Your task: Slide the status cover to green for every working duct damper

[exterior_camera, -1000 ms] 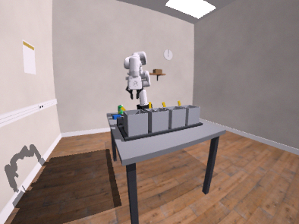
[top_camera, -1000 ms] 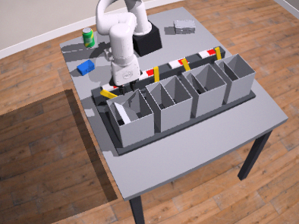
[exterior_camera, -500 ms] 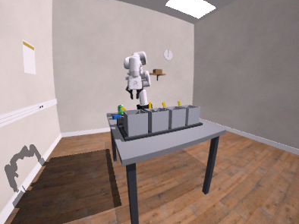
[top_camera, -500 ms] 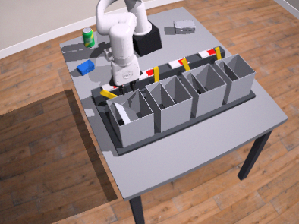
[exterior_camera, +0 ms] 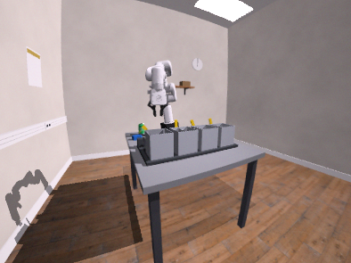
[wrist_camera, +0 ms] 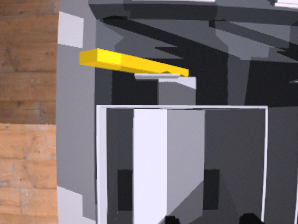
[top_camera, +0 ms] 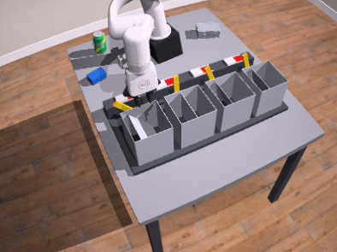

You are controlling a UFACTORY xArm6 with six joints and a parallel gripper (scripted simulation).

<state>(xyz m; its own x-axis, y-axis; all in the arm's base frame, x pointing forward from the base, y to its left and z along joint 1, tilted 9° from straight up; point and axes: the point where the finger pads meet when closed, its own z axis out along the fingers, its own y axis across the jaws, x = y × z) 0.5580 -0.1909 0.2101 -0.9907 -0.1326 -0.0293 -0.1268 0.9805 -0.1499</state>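
Four grey dampers stand in a row: the first (top_camera: 156, 149) (exterior_camera: 160, 145), second (top_camera: 197, 129) (exterior_camera: 187, 143), third (top_camera: 237, 110) (exterior_camera: 208, 137) and fourth (top_camera: 271, 94) (exterior_camera: 226, 135). The first's yellow lever (top_camera: 122, 106) (wrist_camera: 135, 62) is swung well over to the left; its blade (top_camera: 138, 126) (wrist_camera: 150, 165) is tilted. The other levers (top_camera: 176, 84) (top_camera: 209, 73) (top_camera: 245, 60) stand more upright. Red shows on the second slider (top_camera: 168, 81), third slider (top_camera: 207, 69) and fourth slider (top_camera: 238, 59); a bit of red shows at the first, mostly hidden. My gripper (top_camera: 144, 101) (exterior_camera: 158, 112) (wrist_camera: 210, 220) is partly open, empty, above the first damper.
The dampers stand on a dark base (top_camera: 180, 154) (exterior_camera: 193, 154) in front of the dark slider rail. A green can (top_camera: 99, 42) (exterior_camera: 142, 127) and a blue block (top_camera: 97, 76) (exterior_camera: 136, 137) are at the back left. A grey box (top_camera: 208, 30) is at the back right.
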